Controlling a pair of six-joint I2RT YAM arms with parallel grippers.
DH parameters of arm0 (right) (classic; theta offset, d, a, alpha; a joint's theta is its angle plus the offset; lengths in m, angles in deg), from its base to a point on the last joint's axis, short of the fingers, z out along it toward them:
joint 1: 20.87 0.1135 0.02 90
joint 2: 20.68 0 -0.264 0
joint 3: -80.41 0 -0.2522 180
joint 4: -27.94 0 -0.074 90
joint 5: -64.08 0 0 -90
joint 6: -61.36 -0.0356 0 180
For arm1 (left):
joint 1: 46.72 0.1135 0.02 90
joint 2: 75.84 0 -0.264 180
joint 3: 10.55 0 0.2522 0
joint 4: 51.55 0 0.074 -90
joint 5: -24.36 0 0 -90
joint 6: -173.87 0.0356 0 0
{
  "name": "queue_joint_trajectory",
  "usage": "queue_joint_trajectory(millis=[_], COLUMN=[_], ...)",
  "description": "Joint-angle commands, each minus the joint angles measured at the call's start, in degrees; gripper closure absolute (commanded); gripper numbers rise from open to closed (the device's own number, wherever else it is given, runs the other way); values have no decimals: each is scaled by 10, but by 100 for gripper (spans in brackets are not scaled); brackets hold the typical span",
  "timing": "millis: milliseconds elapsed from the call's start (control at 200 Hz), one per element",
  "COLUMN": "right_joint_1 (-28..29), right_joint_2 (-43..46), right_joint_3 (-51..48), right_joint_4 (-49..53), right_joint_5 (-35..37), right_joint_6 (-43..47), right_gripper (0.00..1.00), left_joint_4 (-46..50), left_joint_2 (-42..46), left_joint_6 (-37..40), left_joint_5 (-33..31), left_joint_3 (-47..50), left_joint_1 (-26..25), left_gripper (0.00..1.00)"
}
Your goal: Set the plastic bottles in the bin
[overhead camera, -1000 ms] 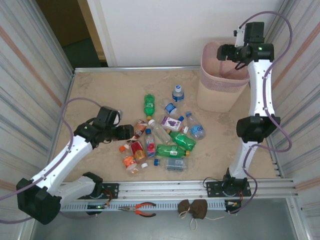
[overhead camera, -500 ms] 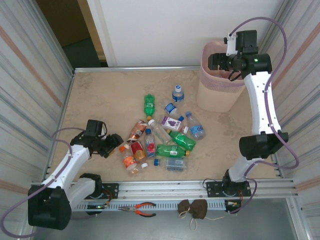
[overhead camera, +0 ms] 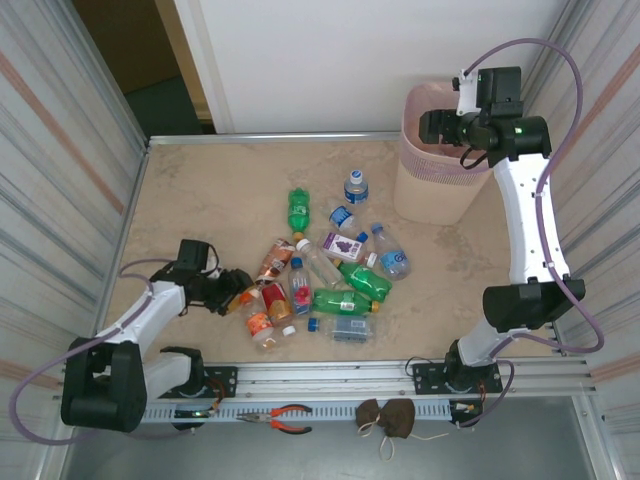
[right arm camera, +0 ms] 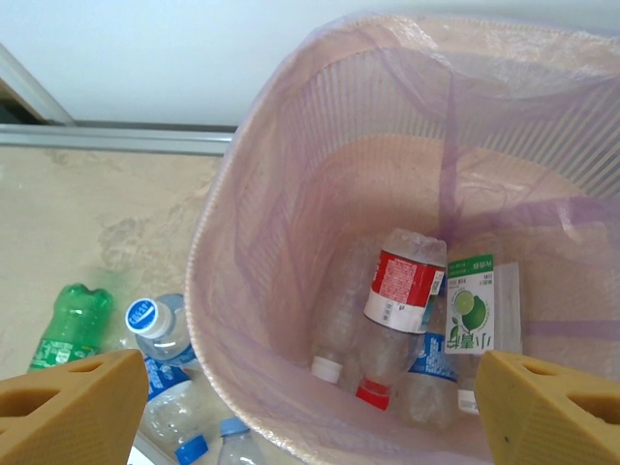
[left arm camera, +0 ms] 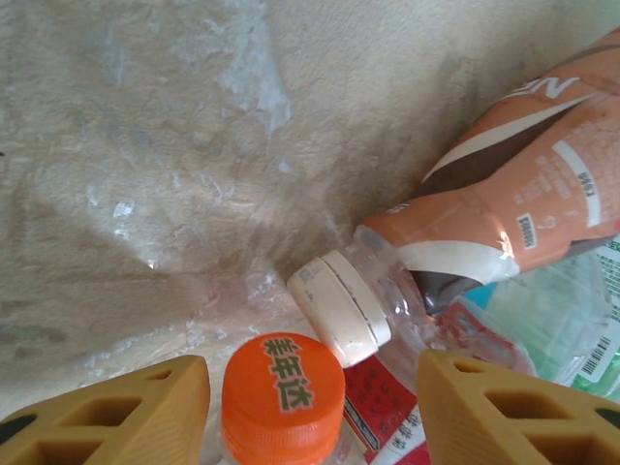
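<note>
Several plastic bottles (overhead camera: 320, 272) lie in a pile on the table's middle. My left gripper (overhead camera: 232, 290) is low at the pile's left edge. Its yellow fingers (left arm camera: 116, 412) stand open on either side of the orange cap (left arm camera: 283, 397) of an orange-labelled bottle, the right one clearly apart from it. A white-capped bottle (left arm camera: 341, 308) with an orange-brown label lies just beyond. My right gripper (overhead camera: 440, 125) hangs open and empty over the pale-pink bin (overhead camera: 440, 190). Inside the bin (right arm camera: 208, 291) lie a red-labelled bottle (right arm camera: 405, 281), other clear bottles and a green lime carton (right arm camera: 472, 315).
Corrugated metal walls close in the table on both sides. Pliers (overhead camera: 280, 418) and a brown pouch (overhead camera: 388, 418) lie on the front rail. A green bottle (overhead camera: 298, 210) and a blue-capped one (overhead camera: 356, 186) lie toward the bin. Bare tabletop stretches at back left.
My left arm has drawn back and down to the pile's left edge, and its jaws have narrowed. My right gripper shifted slightly over the bin.
</note>
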Motion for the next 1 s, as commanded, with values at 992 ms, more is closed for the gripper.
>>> queue_joint_trajectory(millis=[992], right_joint_1=[15], right_joint_2=[92], right_joint_3=[-58], right_joint_4=[-13], right_joint_5=[-46], right_joint_6=[-30], right_gripper=[13], left_joint_4=[141], left_joint_2=[84], left_joint_6=[113], left_joint_5=[19], left_joint_3=[-137], left_joint_1=[10], left_gripper=[73])
